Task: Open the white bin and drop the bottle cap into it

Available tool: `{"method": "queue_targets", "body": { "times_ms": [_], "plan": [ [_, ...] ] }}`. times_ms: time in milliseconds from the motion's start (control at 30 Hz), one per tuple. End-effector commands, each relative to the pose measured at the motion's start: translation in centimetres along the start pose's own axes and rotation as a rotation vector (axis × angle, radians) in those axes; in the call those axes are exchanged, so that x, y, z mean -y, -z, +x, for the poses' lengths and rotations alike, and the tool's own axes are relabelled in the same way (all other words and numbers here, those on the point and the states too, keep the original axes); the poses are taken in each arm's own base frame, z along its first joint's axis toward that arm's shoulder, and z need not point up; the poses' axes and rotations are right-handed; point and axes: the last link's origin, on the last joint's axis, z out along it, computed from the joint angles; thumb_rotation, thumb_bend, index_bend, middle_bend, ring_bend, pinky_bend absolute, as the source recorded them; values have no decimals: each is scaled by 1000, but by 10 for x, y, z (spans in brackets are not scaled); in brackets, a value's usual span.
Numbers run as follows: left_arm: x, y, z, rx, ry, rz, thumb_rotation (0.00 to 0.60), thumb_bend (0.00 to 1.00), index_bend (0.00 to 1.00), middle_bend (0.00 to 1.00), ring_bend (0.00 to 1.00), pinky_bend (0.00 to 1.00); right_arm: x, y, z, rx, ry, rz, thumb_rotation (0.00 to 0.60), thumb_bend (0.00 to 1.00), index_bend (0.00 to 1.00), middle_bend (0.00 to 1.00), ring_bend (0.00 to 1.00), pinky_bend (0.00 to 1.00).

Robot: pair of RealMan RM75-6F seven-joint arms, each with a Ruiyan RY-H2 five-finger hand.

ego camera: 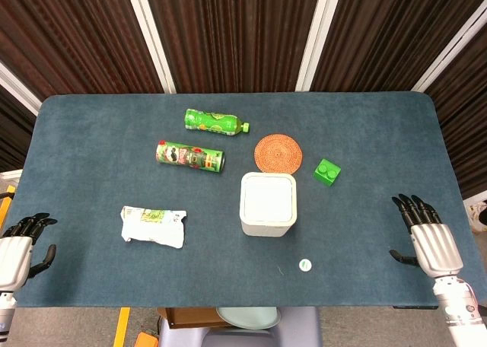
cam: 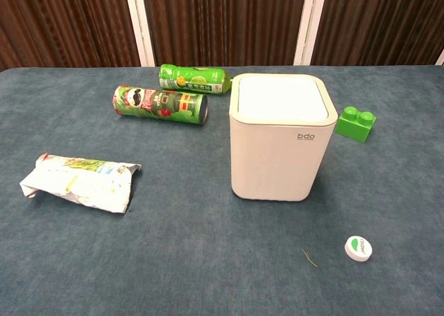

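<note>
Blue table (ego camera: 91, 134), lidded white bin (cam: 277, 139), bottle cap (cam: 358, 248), head view alone shows empty spread left robot hand (ego camera: 19, 248), right robot hand (ego camera: 426, 237)

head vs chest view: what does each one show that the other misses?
Head view only: both hands, left hand and right hand, hovering open near the table edges with fingers apart, and the woven coaster behind the white bin.

Chest view only: the bin's front wall with its small printed logo; no hands and no coaster show.

Both: the bin with lid closed, bottle cap on the cloth near it, green bottle, chip can, crumpled wrapper, green block.
</note>
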Motion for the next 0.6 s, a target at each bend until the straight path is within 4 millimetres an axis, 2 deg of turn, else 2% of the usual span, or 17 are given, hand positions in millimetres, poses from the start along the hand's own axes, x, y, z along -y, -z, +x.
{"method": "queue_targets", "body": {
  "times_ms": [33, 267, 333, 467, 500, 533, 600],
  "plan": [
    [0, 1, 0, -1, 0, 2, 600, 447, 290, 205, 209, 343, 0, 0, 0, -14, -18, 18, 600, 151, 87, 157, 50, 233],
    [0, 1, 0, 3, -3, 2, 600, 447, 290, 205, 209, 343, 3, 3, 0, -34, -30, 53, 600, 151, 86, 156, 52, 234],
    [-1, 1, -1, 4, -5, 1, 600, 447, 290, 205, 209, 343, 4, 4, 2, -64, -23, 66, 600, 151, 86, 179, 94, 278],
    [0, 1, -1, 11, 0, 4, 600, 446, 290, 205, 209, 343, 12, 5, 8, -144, 20, 129, 600, 153, 86, 403, 352, 546],
    [-1, 1, 0, 7, -1, 4, 600, 447, 290, 206, 209, 343, 16, 4, 9, -150, 32, 149, 600, 163, 88, 497, 472, 662],
    [-1, 1, 0, 5, -4, 2, 600, 446, 290, 206, 209, 343, 19, 3, 11, -146, 41, 173, 600, 187, 94, 579, 572, 755],
    [-1, 3, 1, 2, -2, 0, 600, 447, 290, 206, 209, 343, 29, -1, 16, -121, 58, 232, 600, 270, 125, 691, 681, 845]
  ]
}}
